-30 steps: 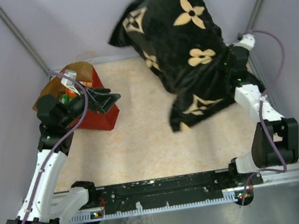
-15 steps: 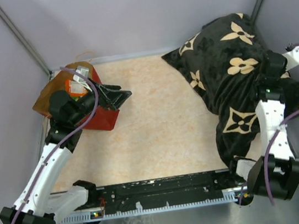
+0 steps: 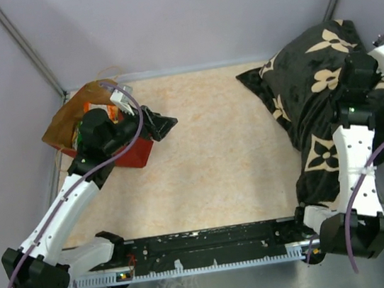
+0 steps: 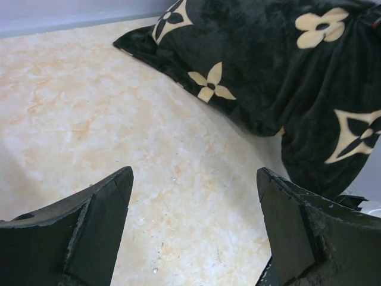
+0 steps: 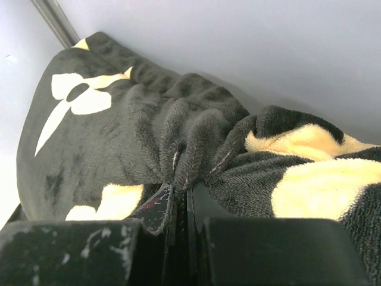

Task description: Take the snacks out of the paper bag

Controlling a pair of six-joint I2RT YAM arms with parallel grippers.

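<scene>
The paper bag [image 3: 66,124], brown with a red lower side, lies at the table's back left with its mouth under my left arm. An orange snack packet [image 3: 89,105] peeks out of it; a green one shows too. My left gripper [image 3: 161,124] sits just right of the bag, open, its jaws wide over bare tabletop [image 4: 195,176] with nothing between them. My right gripper [image 3: 359,82] is at the far right, shut [image 5: 181,192] on a pinched fold of the black flowered pillow [image 3: 318,97].
The pillow [image 4: 268,65] drapes against the right wall, under my right arm, and covers the table's right side [image 5: 119,131]. Grey walls close in the left, back and right. The marbled tabletop [image 3: 214,148] lies between bag and pillow.
My right arm has swung the pillow from the back middle over to the right wall. My left gripper has shifted a little to the right past the bag, still open.
</scene>
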